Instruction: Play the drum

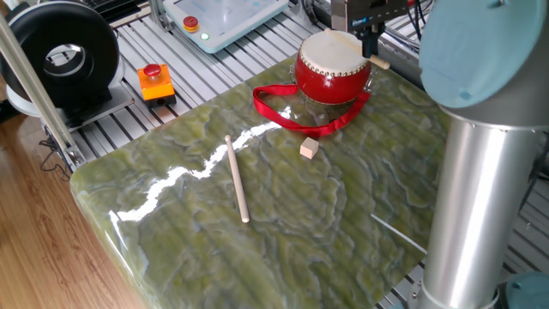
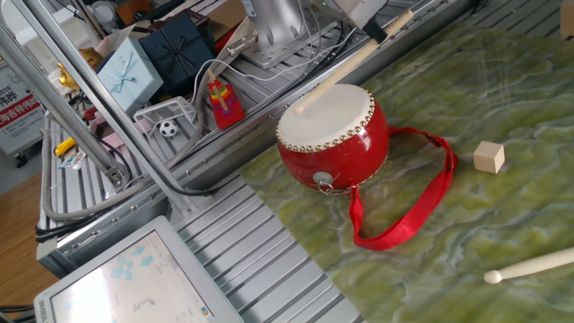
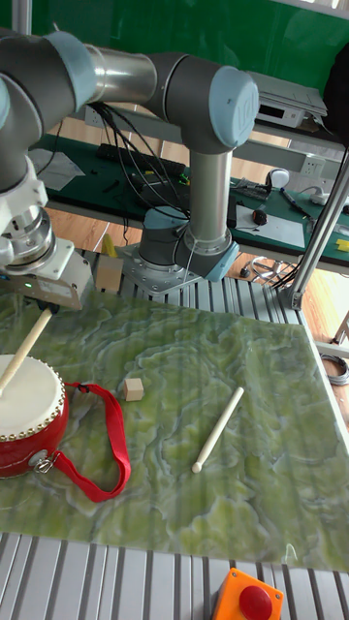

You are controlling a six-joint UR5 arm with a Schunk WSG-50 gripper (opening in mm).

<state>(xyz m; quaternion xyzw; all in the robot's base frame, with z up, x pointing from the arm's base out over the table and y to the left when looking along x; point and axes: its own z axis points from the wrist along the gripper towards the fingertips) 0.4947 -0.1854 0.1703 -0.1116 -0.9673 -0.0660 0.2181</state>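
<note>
The drum (image 1: 333,67) stands at the far corner of the green mat, with a red body, a cream skin (image 2: 325,117) and a red ribbon strap (image 2: 408,208) trailing on the mat. My gripper (image 2: 374,30) is shut on a wooden drumstick (image 2: 343,66) beside and above the drum. The stick slants down so that its tip is over the skin's far edge. I cannot tell whether the tip touches the skin. In the tall fixed view the gripper (image 3: 43,306) hangs above the drum (image 3: 27,415).
A second drumstick (image 1: 236,178) lies loose mid-mat, and a small wooden cube (image 1: 309,148) sits near the strap. An orange box with a red button (image 1: 155,81) stands on the slatted table beyond the mat. The arm's column (image 1: 480,197) rises at the right. Boxes and cables (image 2: 161,63) crowd behind the drum.
</note>
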